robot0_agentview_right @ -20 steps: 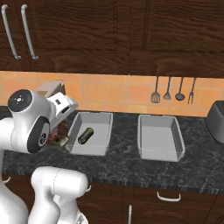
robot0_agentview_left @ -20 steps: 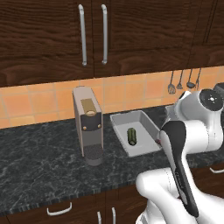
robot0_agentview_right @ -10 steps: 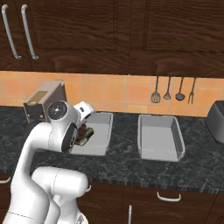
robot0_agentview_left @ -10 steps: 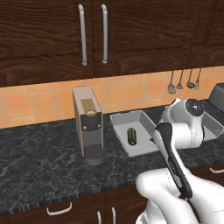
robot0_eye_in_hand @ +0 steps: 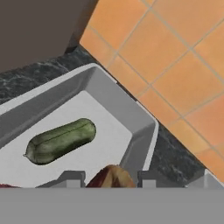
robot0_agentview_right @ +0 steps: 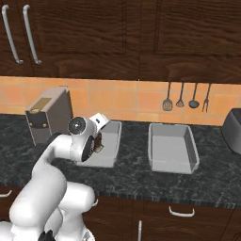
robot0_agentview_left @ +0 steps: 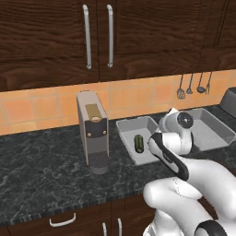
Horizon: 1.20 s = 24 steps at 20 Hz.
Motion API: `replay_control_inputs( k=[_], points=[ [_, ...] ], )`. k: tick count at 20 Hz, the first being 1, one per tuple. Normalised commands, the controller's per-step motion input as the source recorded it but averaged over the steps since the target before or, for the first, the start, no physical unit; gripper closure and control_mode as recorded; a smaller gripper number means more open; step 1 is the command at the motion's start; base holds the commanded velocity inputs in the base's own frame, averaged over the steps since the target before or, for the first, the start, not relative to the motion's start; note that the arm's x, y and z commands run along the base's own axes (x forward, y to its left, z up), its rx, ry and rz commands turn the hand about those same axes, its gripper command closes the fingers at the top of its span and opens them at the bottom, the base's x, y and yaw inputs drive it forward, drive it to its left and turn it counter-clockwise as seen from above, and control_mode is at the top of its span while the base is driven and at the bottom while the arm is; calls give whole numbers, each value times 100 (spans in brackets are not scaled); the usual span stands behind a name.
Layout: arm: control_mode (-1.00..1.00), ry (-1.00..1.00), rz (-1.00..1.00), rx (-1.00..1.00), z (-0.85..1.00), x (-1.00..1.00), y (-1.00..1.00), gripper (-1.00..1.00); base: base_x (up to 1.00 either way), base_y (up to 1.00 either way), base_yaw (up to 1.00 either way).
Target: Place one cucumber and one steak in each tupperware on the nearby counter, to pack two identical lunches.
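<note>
A dark green cucumber (robot0_eye_in_hand: 61,141) (robot0_agentview_left: 138,143) lies alone in the left tupperware (robot0_agentview_left: 126,137) (robot0_agentview_right: 111,135) (robot0_eye_in_hand: 142,131) on the black marbled counter (robot0_agentview_left: 46,170). My gripper (robot0_eye_in_hand: 109,179) (robot0_agentview_right: 97,143) hangs low over that tray's near end, shut on a lumpy brown-red steak (robot0_eye_in_hand: 111,176) that pokes up between the fingertips (robot0_eye_in_hand: 70,178). The second tupperware (robot0_agentview_left: 208,131) (robot0_agentview_right: 172,147) stands to its right with nothing in it. In the left base view my own arm hides the hand.
A tall grey coffee machine (robot0_agentview_left: 94,131) (robot0_agentview_right: 47,115) stands just left of the left tray. A toaster (robot0_agentview_right: 233,129) sits at the far right. Utensils (robot0_agentview_right: 186,96) hang on the orange tiled wall (robot0_eye_in_hand: 175,57) behind the trays.
The arm has reached forward and down, carrying the steak from higher up and nearer my base to low over the left tray. The cucumber and both trays have stayed put.
</note>
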Motion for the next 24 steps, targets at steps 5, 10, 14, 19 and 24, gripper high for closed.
replay_control_inputs(
  k=[5,10,14,19,24],
  points=[
    [-100,2,0,0,-38,80,-8,100,0,0,0],
    [-100,1,0,0,-45,80,-1,100,0,0,0],
    [-100,4,0,0,-44,86,-5,-100,0,0,0],
    [-100,4,0,0,11,27,-19,-100,0,0,0],
    [-100,-6,2,0,92,-53,0,-100,0,0,0]
  ],
)
